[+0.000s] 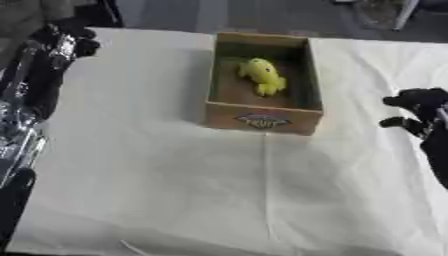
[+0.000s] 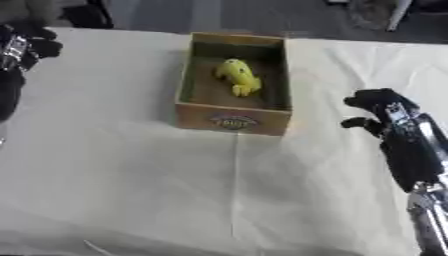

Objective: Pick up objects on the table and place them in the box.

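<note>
A yellow soft toy (image 1: 262,75) lies inside the open cardboard box (image 1: 262,119) at the middle back of the table. My right hand (image 2: 378,107) hovers over the cloth to the right of the box, fingers curled, holding nothing. My left hand (image 1: 72,39) is raised at the far left edge, well away from the box, its fingers curled with nothing seen in them. No loose object shows on the cloth.
A white cloth (image 1: 175,175) covers the table, with a crease running forward from the box. A dark floor and a white leg (image 1: 404,15) of some furniture lie beyond the far edge. My left arm (image 1: 22,115) runs down the left side.
</note>
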Robot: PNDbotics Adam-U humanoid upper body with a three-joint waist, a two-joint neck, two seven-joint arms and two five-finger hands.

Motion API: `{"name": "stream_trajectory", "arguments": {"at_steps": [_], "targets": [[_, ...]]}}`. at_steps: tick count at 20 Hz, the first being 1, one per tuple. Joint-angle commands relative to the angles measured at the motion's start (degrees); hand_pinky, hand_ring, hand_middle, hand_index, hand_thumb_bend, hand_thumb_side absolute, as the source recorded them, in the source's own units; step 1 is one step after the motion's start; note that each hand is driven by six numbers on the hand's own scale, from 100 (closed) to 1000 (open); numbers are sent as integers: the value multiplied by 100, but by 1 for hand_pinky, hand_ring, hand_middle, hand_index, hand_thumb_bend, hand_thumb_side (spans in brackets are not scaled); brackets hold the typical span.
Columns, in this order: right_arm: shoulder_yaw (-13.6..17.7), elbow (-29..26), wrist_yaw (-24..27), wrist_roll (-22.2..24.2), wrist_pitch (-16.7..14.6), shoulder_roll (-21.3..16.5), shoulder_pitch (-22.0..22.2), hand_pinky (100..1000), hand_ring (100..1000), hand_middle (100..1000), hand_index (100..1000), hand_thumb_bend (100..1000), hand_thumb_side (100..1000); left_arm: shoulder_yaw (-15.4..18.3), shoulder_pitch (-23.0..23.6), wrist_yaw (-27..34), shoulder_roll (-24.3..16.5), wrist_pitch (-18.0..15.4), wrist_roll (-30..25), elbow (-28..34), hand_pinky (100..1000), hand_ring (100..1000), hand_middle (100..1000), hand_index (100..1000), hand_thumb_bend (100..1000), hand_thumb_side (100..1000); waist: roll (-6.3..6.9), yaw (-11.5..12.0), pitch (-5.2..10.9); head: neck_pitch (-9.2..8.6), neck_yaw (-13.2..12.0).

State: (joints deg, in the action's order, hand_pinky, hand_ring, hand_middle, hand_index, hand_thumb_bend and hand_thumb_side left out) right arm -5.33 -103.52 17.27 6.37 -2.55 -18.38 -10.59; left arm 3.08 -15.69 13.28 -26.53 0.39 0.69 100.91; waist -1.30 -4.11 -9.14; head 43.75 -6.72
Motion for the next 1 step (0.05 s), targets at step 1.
{"name": "stream_trajectory", "arguments": {"at_steps": [1], "targets": [[60, -68, 36, -27, -9, -99, -51, 615, 811, 629, 711, 100, 707, 88, -26, 8, 19, 52, 5, 130, 780, 680, 627, 774, 100, 617, -3, -23, 85, 36, 28]]}}
